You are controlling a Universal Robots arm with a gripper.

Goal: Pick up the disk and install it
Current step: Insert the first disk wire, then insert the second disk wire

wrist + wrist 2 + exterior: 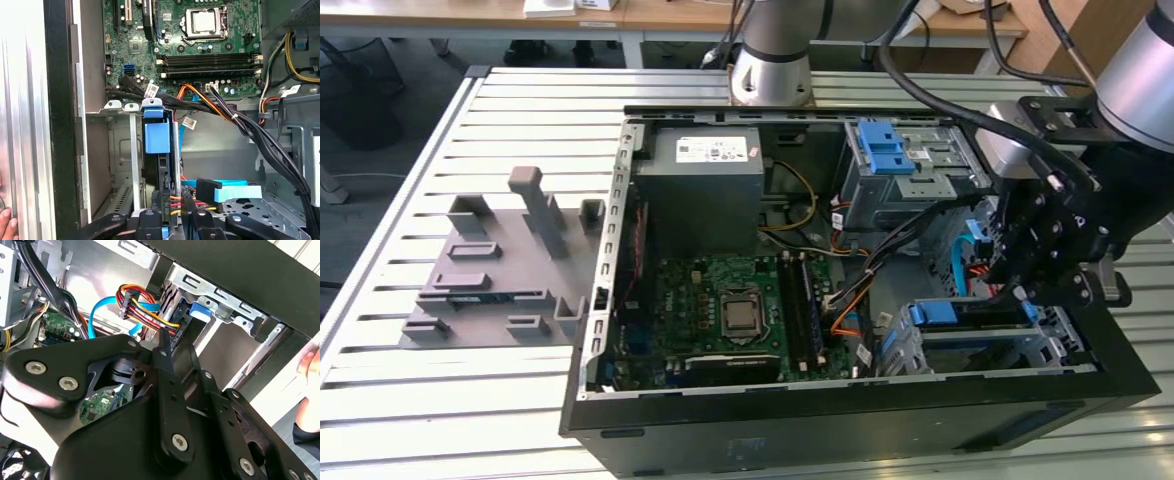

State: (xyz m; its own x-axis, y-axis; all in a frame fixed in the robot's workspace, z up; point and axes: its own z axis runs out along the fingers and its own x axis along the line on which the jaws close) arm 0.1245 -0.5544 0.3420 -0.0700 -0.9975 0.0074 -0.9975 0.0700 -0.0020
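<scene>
The disk (971, 312) stands edge-on in the lower drive cage (1047, 345) of the open computer case, at the exterior view's right. Its blue plastic rail tab (156, 137) shows at the cage mouth, and its dark edge (164, 175) runs back toward me. My gripper (1023, 292) reaches down into the case directly over it. In the first wrist view my gripper (172, 219) has a black finger close on each side of the disk's near end. The second wrist view shows my gripper (177, 352) the same way, the blue tab (199, 311) beyond the tips.
A grey power-supply box (707, 190) and the green motherboard (734, 310) fill the rest of the case. Orange, red and black cables (210, 102) and a blue flat cable (235, 192) run close by the cage. A person's hand (5, 222) rests outside the case wall. A grey fixture (500, 270) lies on the table.
</scene>
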